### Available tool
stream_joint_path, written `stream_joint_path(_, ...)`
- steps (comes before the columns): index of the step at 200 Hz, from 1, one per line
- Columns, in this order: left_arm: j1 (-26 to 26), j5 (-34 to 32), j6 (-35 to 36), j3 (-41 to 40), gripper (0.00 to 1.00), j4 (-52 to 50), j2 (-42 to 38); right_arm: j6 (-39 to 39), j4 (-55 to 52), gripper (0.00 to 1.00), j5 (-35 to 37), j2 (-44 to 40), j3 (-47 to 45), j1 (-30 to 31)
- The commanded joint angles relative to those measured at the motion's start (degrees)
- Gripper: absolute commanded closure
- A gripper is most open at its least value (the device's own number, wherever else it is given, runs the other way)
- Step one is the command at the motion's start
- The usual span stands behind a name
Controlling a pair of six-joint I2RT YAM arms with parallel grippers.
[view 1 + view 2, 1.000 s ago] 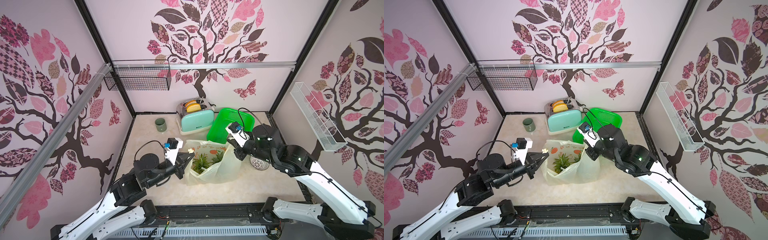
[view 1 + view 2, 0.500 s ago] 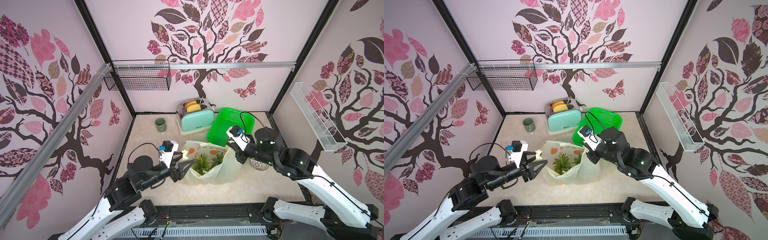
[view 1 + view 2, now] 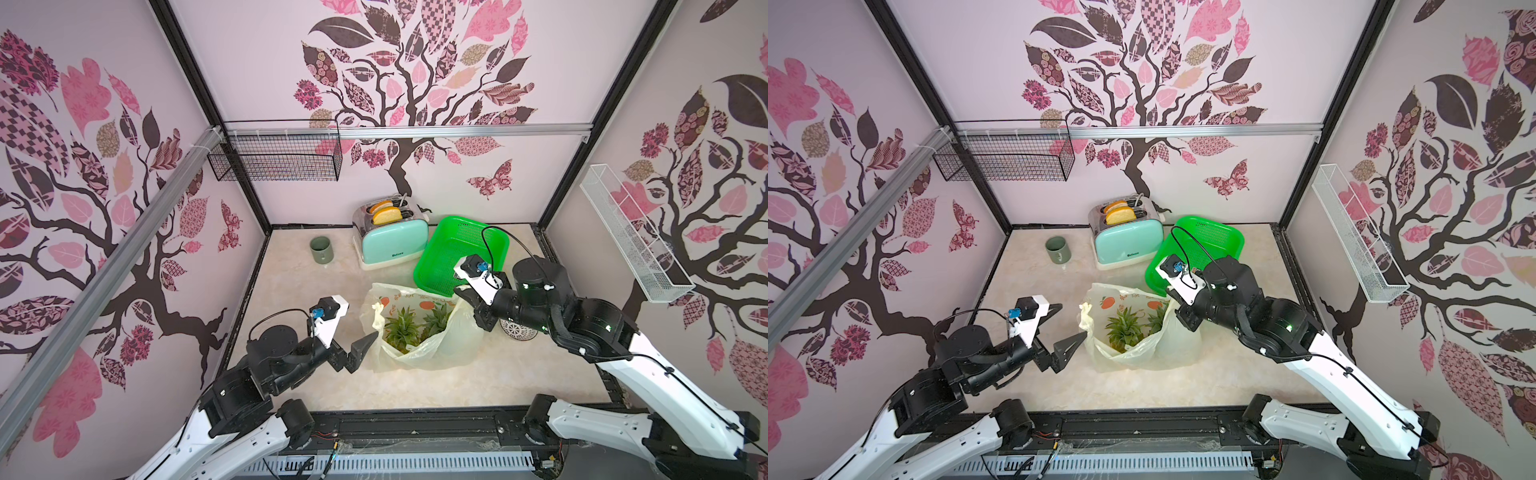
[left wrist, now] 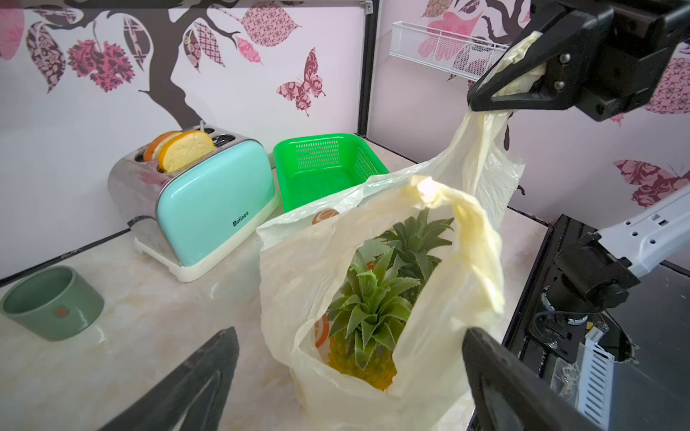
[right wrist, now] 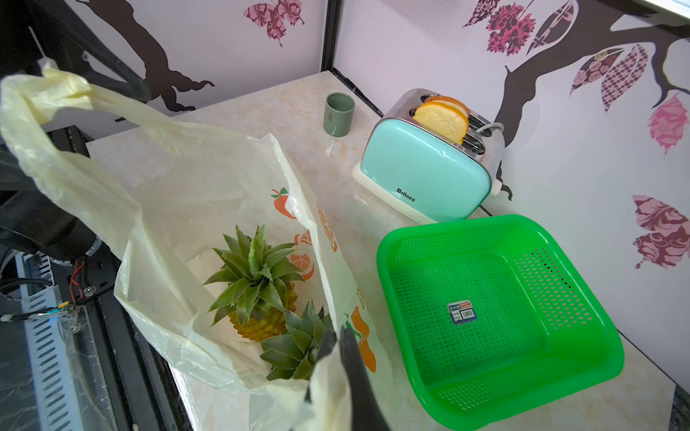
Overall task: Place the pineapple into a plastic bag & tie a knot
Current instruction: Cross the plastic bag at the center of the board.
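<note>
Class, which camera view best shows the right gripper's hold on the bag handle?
The left wrist view: the right gripper is seen side-on, shut on the plastic bag's handle. The right wrist view shows only fingertips among plastic; in both top views it is small and partly hidden.

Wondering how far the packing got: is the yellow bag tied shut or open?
Open. The bag gapes, pineapple leaves show inside, handles untied.
</note>
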Motion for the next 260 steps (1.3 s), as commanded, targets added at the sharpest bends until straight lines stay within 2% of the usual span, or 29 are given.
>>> stream_joint_path(1, 0.2, 4.2, 5.9, 1.5, 0.02, 6.9, 2.0, -0.6, -1.9, 1.0, -2.0, -0.6, 1.6, -0.1)
stream_joint_path(31, 0.2, 3.5, 11.5, 2.7, 0.02, 6.5, 3.1, -0.7, -3.0, 1.0, -3.5, -0.2, 2.5, -0.1)
stream_joint_path(61, 0.2, 11.8, 13.2, 4.3, 0.02, 5.5, 4.1, -0.7, -3.6, 1.0, -4.2, 0.3, 2.8, -0.1)
stream_joint_path(98, 0.2, 12.3, 15.5, 4.1, 0.02, 6.5, 4.1, -0.5, -4.1, 1.0, -5.3, 0.5, 3.3, -0.1)
stream_joint_path(148, 0.2, 21.6, 14.8, 5.3, 0.02, 8.1, 8.4, -0.4, -4.8, 1.0, -5.5, 0.9, 3.8, -0.1)
stream_joint_path(206, 0.5, 16.6, 20.1, 5.3, 0.02, 6.0, 8.0, -0.3, -5.1, 1.0, -5.8, 0.7, 4.0, -0.1)
stream_joint_path(222, 2.2, 18.7, 20.8, 5.6, 0.02, 3.1, 6.9, -0.4, -5.2, 1.0, -6.0, 0.7, 4.0, -0.1)
stream_joint_path(260, 9.2, 29.2, 20.7, 6.0, 0.02, -1.8, 4.8, -0.5, -5.6, 1.0, -6.1, 0.7, 4.0, -0.1)
